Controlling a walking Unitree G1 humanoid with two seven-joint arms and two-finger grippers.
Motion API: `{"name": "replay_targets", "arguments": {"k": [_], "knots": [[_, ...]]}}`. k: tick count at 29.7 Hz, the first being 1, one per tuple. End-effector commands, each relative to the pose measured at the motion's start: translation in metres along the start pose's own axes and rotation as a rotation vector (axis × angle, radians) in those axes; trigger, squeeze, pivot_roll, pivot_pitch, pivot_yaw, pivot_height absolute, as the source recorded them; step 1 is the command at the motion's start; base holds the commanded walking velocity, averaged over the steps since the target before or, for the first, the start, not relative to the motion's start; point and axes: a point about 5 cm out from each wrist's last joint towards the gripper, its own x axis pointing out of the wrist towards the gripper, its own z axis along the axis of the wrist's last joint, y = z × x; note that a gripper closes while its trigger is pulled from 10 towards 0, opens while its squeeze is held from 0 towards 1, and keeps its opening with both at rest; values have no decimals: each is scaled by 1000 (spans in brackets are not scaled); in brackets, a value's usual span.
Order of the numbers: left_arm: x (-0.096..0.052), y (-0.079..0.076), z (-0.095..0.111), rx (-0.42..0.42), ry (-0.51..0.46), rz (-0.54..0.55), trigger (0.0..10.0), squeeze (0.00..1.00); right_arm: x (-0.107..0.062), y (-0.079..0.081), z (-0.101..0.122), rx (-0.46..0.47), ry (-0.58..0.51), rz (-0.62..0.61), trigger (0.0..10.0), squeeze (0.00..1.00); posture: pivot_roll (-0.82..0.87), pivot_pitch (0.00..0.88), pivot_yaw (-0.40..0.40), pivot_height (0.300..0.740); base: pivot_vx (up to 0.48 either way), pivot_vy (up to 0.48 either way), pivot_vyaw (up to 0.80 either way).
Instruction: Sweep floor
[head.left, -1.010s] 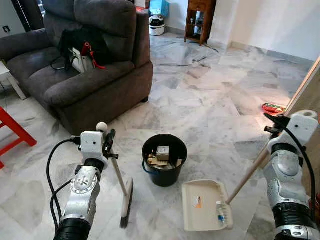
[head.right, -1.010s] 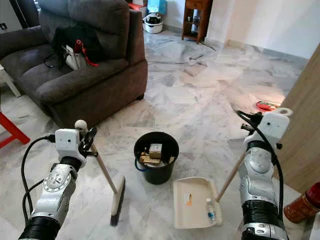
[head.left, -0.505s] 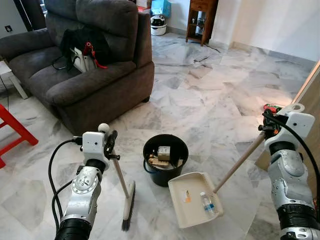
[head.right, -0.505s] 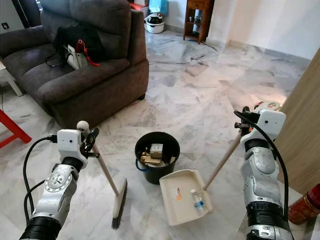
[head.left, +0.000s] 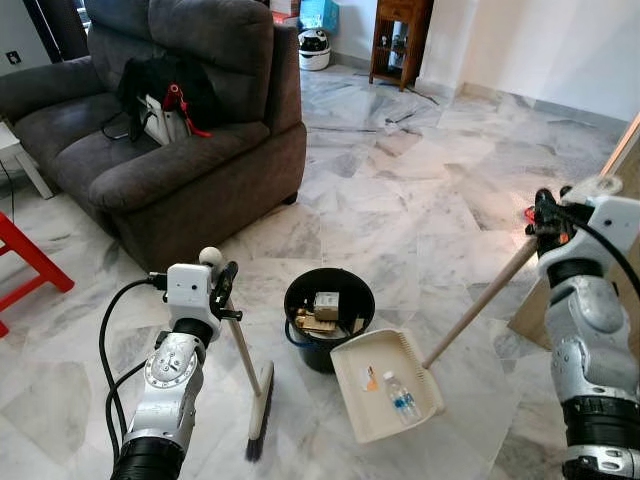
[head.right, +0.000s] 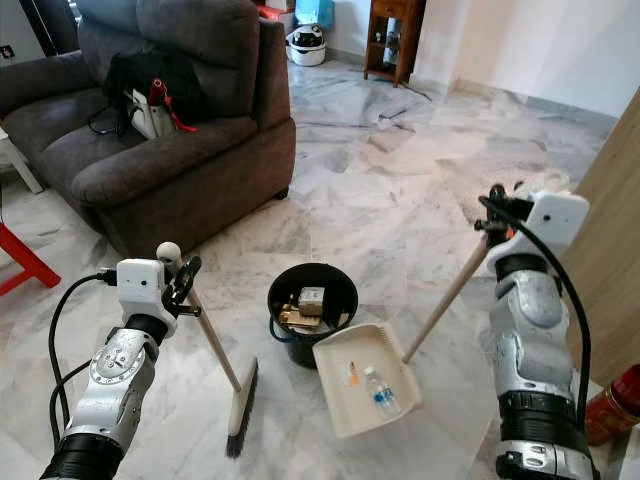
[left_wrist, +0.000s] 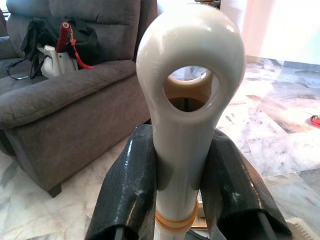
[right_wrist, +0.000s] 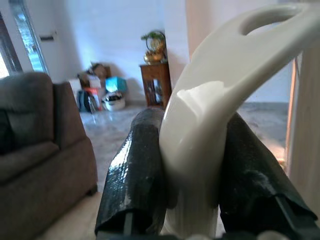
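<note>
Lifting since a second ago, your right gripper (head.right: 497, 216), clamped on the cream long-handled dustpan (head.right: 366, 379), nears the black bucket (head.right: 312, 312) at centre frame; your left gripper (head.left: 222, 290) pinches the white broom (head.left: 249, 385).

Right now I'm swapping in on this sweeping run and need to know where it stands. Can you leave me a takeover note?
Left tool: shut on the broom handle, bristles down on the marble floor left of the bin.
Right tool: shut on the dustpan handle; the pan is tilted, its edge next to the black bin.
Done: a small plastic bottle and a scrap lie in the pan; the bin already holds rubbish.
Left: tip the pan into the bin, then sweep on.
</note>
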Motion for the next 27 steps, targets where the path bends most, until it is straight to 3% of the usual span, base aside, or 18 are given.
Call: {"name": "replay_targets", "arguments": {"k": [1, 10, 14, 20, 27], "knots": [[2, 0, 12, -7, -50, -6, 10000, 0, 10, 6, 42, 40, -149, -2, 10000, 0, -58, 0, 19, 740, 0, 0, 0], [2, -1, 11, -11, -48, -10, 10000, 0, 14, 12, 64, 38, -189, -2, 10000, 0, -58, 0, 18, 740, 0, 0, 0], [3, -1, 11, -13, -47, -11, 10000, 0, 16, 13, 72, 127, -198, -12, 10000, 0, -55, 0, 16, 740, 0, 0, 0], [3, -1, 11, -14, -48, -10, 10000, 0, 16, 18, 72, 141, -190, -21, 10000, 0, -56, 0, 15, 740, 0, 0, 0], [3, -1, 12, -14, -50, -10, 10000, 0, 18, 32, 85, 212, -252, -46, 10000, 0, -58, 0, 16, 740, 0, 0, 0]]}}
